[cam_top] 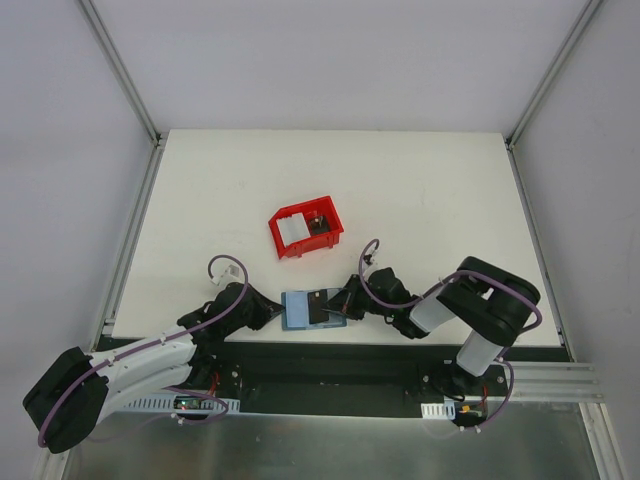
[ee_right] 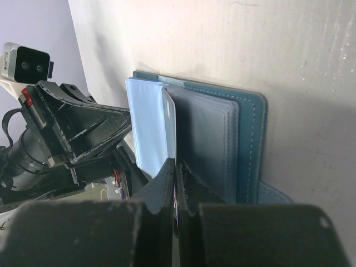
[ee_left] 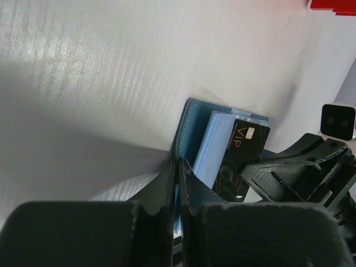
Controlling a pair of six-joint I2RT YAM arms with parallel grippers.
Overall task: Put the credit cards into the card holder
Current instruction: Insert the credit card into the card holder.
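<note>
Card holder [cam_top: 298, 308] lies spread open at 6 o'clock of the white surface [cam_top: 420, 200], just beside the near edge. There is bare room toward 10 and 2 o'clock and along the far edge. Red bin [cam_top: 279, 238] sits near, at 12 o'clock from the holder and apart from it. Metal frame rails [cam_top: 130, 240] run along the side edges.

Holder's long axis runs 9-to-3 in the top view, inner pockets facing up. It is teal, leather-like with stitched borders and rounded corners, and has lighter blue smooth pocket panels.

Left hand [ee_left: 178, 166] is at the holder's 9 o'clock side, fingers pinched tight on the teal edge. Right hand [ee_right: 176, 166] is at the 3 o'clock side, clenched on the dark card [ee_left: 245, 150]. That card is thin, glossy, rigid and printed "VIP". It lies over the pale pockets, its long axis about 1-to-7 in the left wrist view. Whether its end is inside a slot, cannot tell.

In the bin are a white card [cam_top: 293, 229] and another dark card [cam_top: 319, 224], both flat rectangles. The bin is hard moulded plastic with ribbed walls.
</note>
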